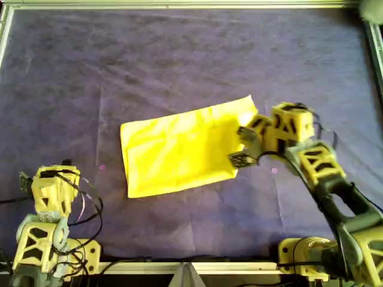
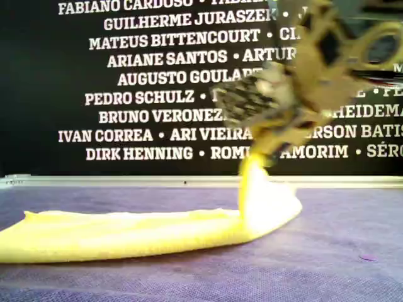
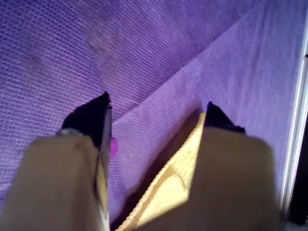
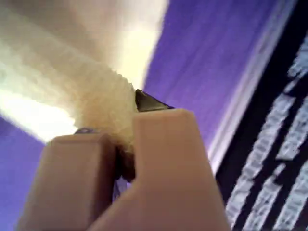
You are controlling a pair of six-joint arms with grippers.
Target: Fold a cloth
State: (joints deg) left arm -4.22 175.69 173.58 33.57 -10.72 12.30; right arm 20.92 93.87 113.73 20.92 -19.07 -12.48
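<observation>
The yellow cloth (image 1: 179, 149) lies as a wide, doubled rectangle in the middle of the dark purple covering (image 1: 179, 60). My right gripper (image 1: 242, 147) is at its edge on the overhead view's right, shut on the fabric. In the exterior view that end of the cloth (image 2: 126, 236) rises in a peak up to the right gripper (image 2: 258, 148). The right wrist view shows the cloth (image 4: 72, 72) pinched between the fingers of the right gripper (image 4: 125, 110). My left gripper (image 1: 48, 172) rests at the overhead view's lower left, away from the cloth, open (image 3: 156, 108) over bare covering.
A metal frame (image 1: 179, 5) runs around the table. A black banner with white names (image 2: 157, 75) stands behind the far edge. Two small pink marks (image 1: 102, 168) (image 1: 274, 171) sit on the covering on either side of the cloth.
</observation>
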